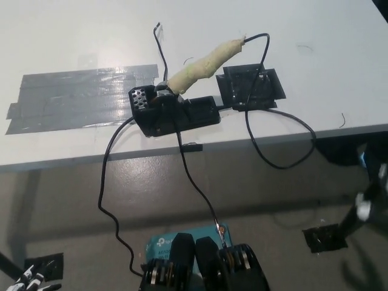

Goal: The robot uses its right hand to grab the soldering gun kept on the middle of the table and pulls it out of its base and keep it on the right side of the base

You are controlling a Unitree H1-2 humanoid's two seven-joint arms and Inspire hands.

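Near the front edge of the white desk (315, 66), about mid-width, the soldering gun with its handle wrapped in cream-coloured tape (203, 65) sits tilted in its black plastic base (176, 113), tip end down in the holder and handle pointing up toward the far right. A thin black cable (264, 45) leaves the handle's far end, and more black cable loops off the near edge toward the floor. Just right of the base lies a patch of black tape (251, 88); a wide strip of grey tape (73, 97) lies to the left.

The robot's black right hand (367, 203) hangs low at the right edge, just above desk level and well apart from the gun; it is blurred, so I cannot tell how its fingers are set. The white left hand (33, 282) rests at the bottom left corner, barely in view, and its fingers cannot be read either.

The grab has not begun. Likely risks: the base sits close to the edge, so a sideways pull instead of one along the holder could drag it off. The cable may snag or tug the gun back when it is laid on the right. The dangling loops could catch the rising arm. The wrapped handle may slip in a loose hold.
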